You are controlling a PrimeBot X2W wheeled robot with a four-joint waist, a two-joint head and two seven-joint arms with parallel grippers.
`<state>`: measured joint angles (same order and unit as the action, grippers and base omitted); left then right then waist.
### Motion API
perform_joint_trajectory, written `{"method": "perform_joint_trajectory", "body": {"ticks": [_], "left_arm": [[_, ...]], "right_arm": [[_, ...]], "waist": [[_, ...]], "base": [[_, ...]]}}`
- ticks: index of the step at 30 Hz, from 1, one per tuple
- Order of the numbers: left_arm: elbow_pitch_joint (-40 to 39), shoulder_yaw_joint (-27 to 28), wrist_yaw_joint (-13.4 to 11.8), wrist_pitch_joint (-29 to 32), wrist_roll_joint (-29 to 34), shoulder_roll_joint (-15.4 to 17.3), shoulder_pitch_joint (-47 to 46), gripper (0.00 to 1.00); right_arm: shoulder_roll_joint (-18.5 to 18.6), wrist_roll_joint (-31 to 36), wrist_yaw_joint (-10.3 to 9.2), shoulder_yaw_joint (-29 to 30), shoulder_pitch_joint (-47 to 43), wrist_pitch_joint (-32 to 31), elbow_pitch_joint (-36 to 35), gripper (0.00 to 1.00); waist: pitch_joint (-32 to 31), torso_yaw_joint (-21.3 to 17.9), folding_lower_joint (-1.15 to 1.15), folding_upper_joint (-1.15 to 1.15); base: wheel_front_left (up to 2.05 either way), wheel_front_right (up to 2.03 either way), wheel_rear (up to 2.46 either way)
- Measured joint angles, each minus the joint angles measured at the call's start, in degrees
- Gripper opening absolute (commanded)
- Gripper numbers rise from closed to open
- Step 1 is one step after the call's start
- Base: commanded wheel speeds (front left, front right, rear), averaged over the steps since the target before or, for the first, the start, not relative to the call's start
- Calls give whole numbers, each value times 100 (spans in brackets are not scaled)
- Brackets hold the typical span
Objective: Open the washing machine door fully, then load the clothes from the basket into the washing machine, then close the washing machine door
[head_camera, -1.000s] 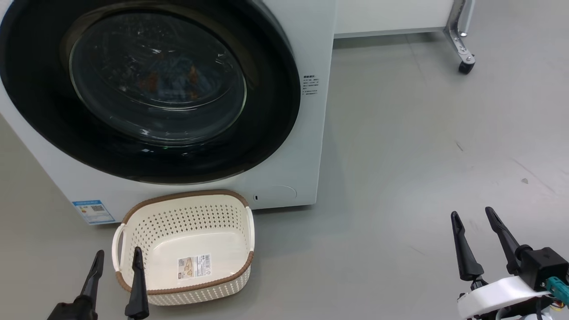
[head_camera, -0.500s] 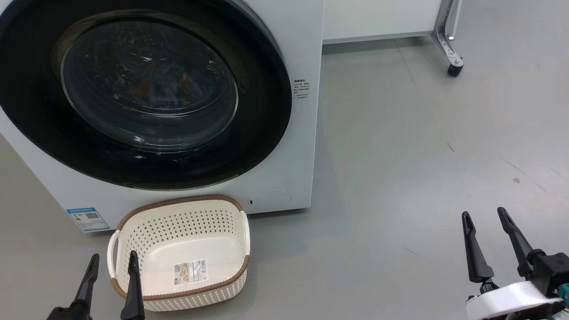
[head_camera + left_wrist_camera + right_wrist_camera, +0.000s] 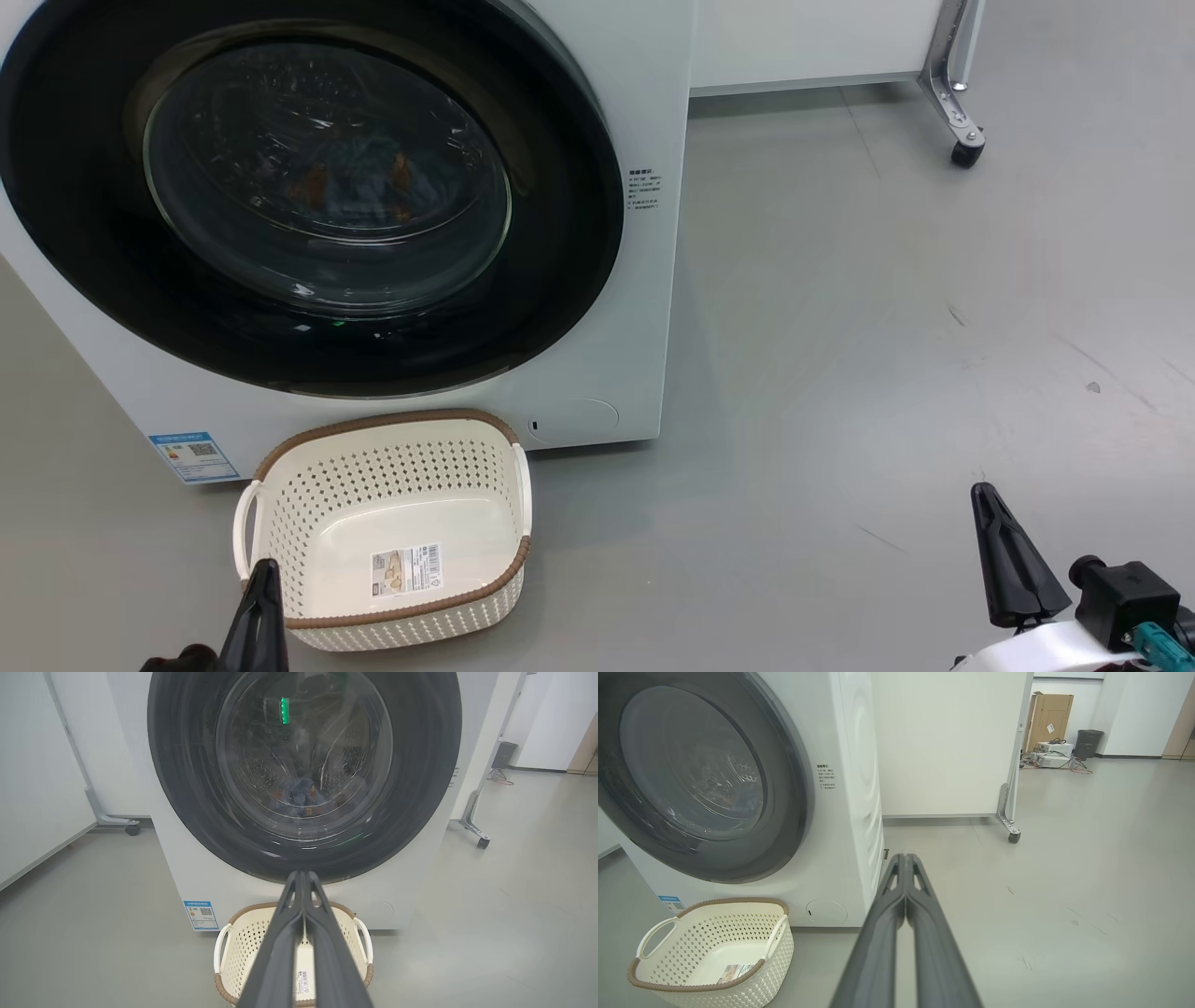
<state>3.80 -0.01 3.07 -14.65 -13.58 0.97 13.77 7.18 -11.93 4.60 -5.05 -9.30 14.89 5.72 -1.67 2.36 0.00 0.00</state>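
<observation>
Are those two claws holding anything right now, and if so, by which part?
Nothing is held. The left claw and the right claw are both closed tight on empty air.

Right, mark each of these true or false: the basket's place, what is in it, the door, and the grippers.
1. The basket stands on the floor in front of the washing machine. True.
2. The basket is full. False: it is empty; the clothes lie inside the washing machine.
3. The washing machine door is shut. True.
4. Both grippers stand open. False: the left gripper and the right gripper are shut and hold nothing.
</observation>
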Motion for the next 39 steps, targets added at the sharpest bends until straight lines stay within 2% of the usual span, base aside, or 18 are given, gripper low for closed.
{"method": "perform_joint_trajectory", "body": {"ticks": [8,17,39], "left_arm": [[79,-5,0,73,-434,-1,1,0],[141,-1,4,272,-1347,0,-57,0],[389,92,135,739,-2991,15,-467,0]], "right_arm": [[-14,-423,0,1,-25,-52,20,0],[-69,-1345,5,98,7,-231,56,0],[-164,-3091,59,346,280,-708,281,0]], "waist": [[15,-18,0,0],[33,-41,0,0],[74,-92,0,0]], "base": [[0,0,0],[0,0,0],[0,0,0]]}}
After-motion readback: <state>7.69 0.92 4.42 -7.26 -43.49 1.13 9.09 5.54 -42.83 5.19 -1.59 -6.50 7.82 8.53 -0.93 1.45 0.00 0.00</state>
